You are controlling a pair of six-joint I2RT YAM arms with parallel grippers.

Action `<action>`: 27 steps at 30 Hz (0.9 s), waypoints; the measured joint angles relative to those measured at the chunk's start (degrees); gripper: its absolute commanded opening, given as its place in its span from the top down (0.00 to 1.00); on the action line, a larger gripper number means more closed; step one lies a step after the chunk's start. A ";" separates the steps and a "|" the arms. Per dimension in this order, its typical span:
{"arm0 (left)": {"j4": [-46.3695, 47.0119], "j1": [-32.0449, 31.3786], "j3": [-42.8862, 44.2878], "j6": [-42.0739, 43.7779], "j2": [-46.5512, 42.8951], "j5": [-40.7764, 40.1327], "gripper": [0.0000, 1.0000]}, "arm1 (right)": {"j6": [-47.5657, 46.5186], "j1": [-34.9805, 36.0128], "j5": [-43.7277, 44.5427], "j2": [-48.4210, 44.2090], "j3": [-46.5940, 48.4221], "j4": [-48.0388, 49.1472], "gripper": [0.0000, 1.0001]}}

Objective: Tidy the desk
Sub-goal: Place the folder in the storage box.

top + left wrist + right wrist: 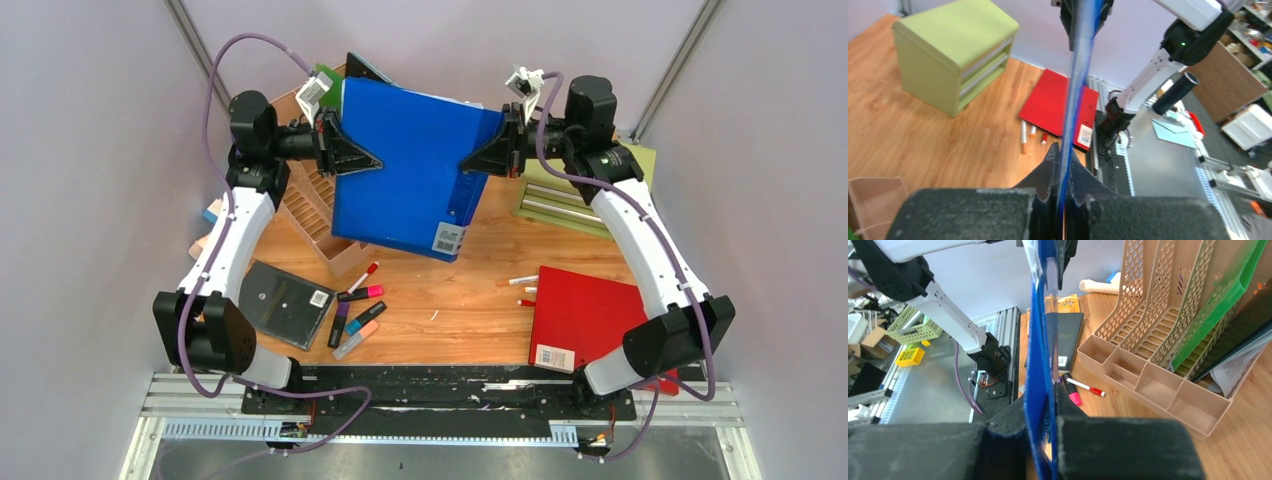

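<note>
Left tool and right tool clamp opposite side edges of the blue folder, raised over the counter's far middle. The folder is probably light, stiff and slick, so grip it at the edges.

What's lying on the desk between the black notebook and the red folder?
A cluster of markers and a few pens, seen in the top view.

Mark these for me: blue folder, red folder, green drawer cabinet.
blue folder [410, 165]: top external view, middle of its cover.
red folder [585, 315]: top external view, middle of its cover.
green drawer cabinet [955, 29]: left wrist view, its flat top face.
</note>
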 measured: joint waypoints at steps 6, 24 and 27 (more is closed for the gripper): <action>-25.57 1.18 9.73 19.65 1.14 -5.81 0.45 | -0.44 0.28 3.26 2.78 4.17 -1.03 1.00; -49.81 16.70 17.81 33.07 1.20 -39.12 0.00 | -4.72 7.72 28.79 18.75 29.83 -6.14 1.00; -50.97 16.83 17.90 33.86 1.18 -42.73 0.00 | -4.81 10.75 33.22 21.14 32.74 -6.43 1.00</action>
